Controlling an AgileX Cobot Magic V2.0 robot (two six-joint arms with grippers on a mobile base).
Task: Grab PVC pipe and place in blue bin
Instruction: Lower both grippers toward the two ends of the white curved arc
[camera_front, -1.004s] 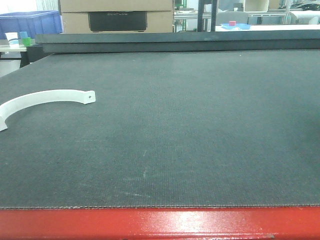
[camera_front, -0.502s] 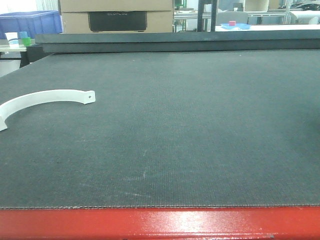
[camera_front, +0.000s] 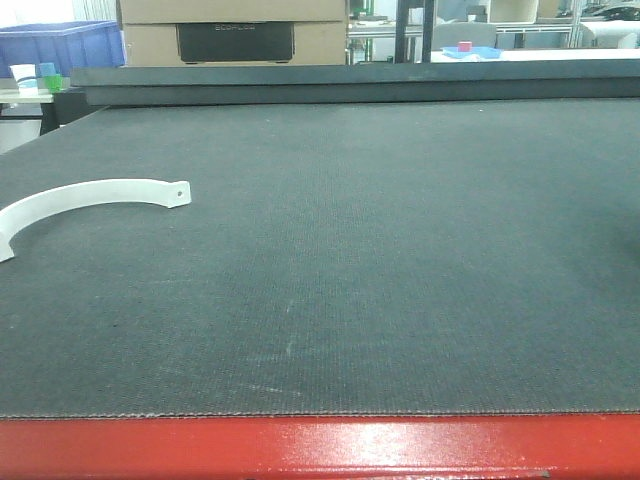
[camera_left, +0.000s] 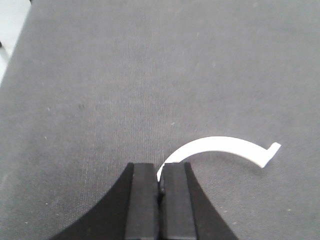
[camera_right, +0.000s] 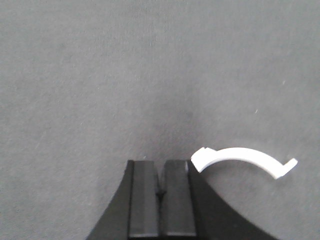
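The left end effector (camera_left: 160, 192) hung with its fingers pressed together, gripping nothing; the right end effector (camera_right: 161, 192) was likewise closed and empty. Toward 2 o'clock of each in the wrist views, the white pipe (camera_left: 220, 145) lay flat on the dark counter (camera_left: 100, 75), one end showing just past the left fingertips. Seen from the front, the pipe sat at 9 o'clock on the counter, with a blue bin (camera_front: 60, 45) beyond the far edge at 11 o'clock. By the look of it no grasp had begun: opening, pickup, carry and drop were all left.
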